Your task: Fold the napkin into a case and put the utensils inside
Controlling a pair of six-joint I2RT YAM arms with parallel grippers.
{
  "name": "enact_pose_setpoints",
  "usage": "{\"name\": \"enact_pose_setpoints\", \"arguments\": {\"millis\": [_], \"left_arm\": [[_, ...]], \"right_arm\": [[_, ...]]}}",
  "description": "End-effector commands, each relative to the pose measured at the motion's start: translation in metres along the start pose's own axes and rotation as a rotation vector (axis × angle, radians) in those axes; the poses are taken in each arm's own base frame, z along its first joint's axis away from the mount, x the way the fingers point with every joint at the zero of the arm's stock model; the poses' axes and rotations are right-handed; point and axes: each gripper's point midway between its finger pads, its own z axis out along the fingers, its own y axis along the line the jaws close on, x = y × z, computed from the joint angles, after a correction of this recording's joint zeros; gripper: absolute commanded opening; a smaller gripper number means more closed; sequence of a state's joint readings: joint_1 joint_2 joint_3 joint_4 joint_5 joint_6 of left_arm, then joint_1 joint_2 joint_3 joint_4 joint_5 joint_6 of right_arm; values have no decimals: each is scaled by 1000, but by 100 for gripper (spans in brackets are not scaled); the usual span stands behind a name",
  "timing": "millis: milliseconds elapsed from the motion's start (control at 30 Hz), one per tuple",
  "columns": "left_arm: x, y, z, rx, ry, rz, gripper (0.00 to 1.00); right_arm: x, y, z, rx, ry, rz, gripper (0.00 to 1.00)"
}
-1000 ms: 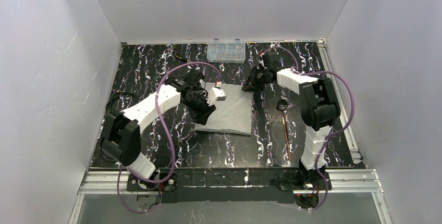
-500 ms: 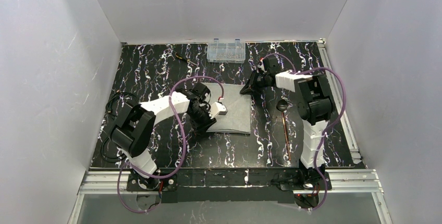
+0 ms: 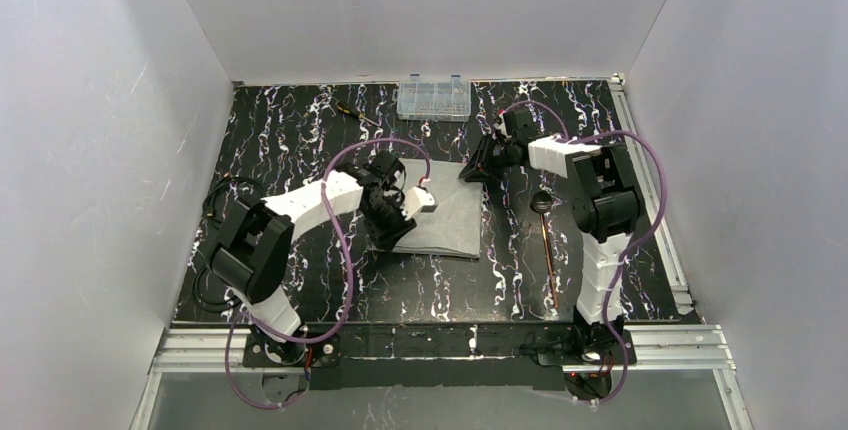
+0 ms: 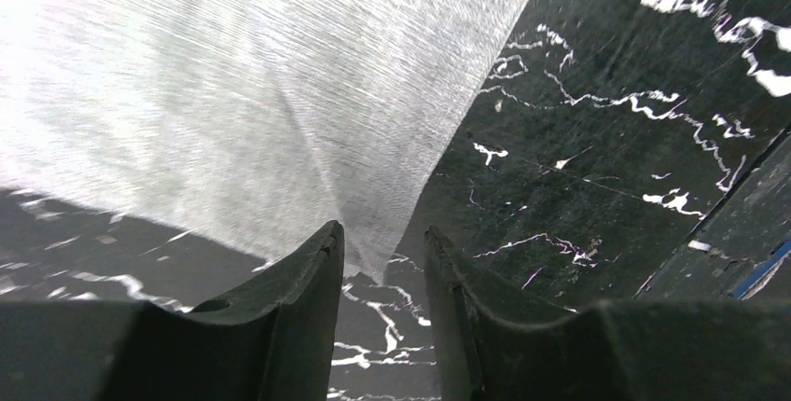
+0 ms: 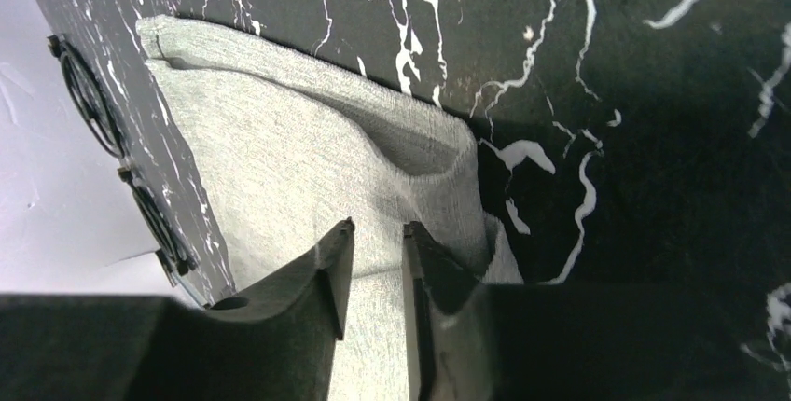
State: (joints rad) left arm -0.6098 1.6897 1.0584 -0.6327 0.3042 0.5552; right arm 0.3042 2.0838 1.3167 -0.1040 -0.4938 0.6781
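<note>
**A:** Entry, nearest first. Lower right of the top view: the utensils (image 3: 543, 205) lie on the table (image 3: 300, 140), spoon head toward the top of the frame. They are well apart from both grippers and, by judgement, not their turn yet.

**B:** Next back is the left gripper (image 4: 382, 233). Its wrist view shows the jaws part way apart, straddling a corner of the napkin (image 4: 233, 93). Bare table shows between them below the cloth tip, so the corner is released, not pinched.

**A:** The napkin sits at the centre of the top view, mostly flat and not yet folded narrow. How many layers it has cannot be told.

**B:** The right gripper (image 5: 378, 226) is at the napkin's upper right corner in the top view. Its jaws are narrow, cloth fills the gap, and a ridge of fabric bunches beside one finger. Whether it bites cannot be told.

**A:** Step in hand, as judged: securing two corners for a fold. The left gripper should reach further over the corner before closing, so it takes cloth rather than just the tip. Both should then lift barely clear and travel together, keeping the edge taut.

**B:** Risks: thin fabric can slip, and the bunched ridge may drag an extra layer and skew the crease. Farthest, at the top edge, the compartment box (image 3: 433, 97) and screwdriver (image 3: 352, 112) stand apart from the cloth.
</note>
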Motion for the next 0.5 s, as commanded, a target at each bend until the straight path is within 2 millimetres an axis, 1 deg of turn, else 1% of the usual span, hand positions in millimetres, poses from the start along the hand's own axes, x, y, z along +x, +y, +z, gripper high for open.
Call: {"name": "enact_pose_setpoints", "arguments": {"millis": [0,33,100,167,200,267,367,433,467], "left_arm": [[-34,-3,-57,-63,-126,15,38],[-36,-6,-65,-65,-143,28,40],[-32,-12,-75,-62,-149,71,42],[-20,-15,-77,-75,-127,114,43],[-14,-16,-78,-85,-122,140,44],[-5,-18,-77,-99,-118,187,44],[1,-22,-71,-134,-145,284,45],[6,-20,-61,-166,-128,358,45],[8,-16,-54,-185,-111,385,44]], "right_arm": [[-18,27,-34,18,-75,-88,39],[-18,32,-42,26,-93,-115,43],[-15,36,-60,61,-127,-166,52],[-6,38,-76,106,-145,-214,58],[1,39,-88,137,-154,-239,60],[15,34,-103,206,-171,-262,65],[43,22,-120,298,-177,-275,70],[60,11,-131,371,-180,-289,71],[66,6,-137,401,-186,-303,71]]}}
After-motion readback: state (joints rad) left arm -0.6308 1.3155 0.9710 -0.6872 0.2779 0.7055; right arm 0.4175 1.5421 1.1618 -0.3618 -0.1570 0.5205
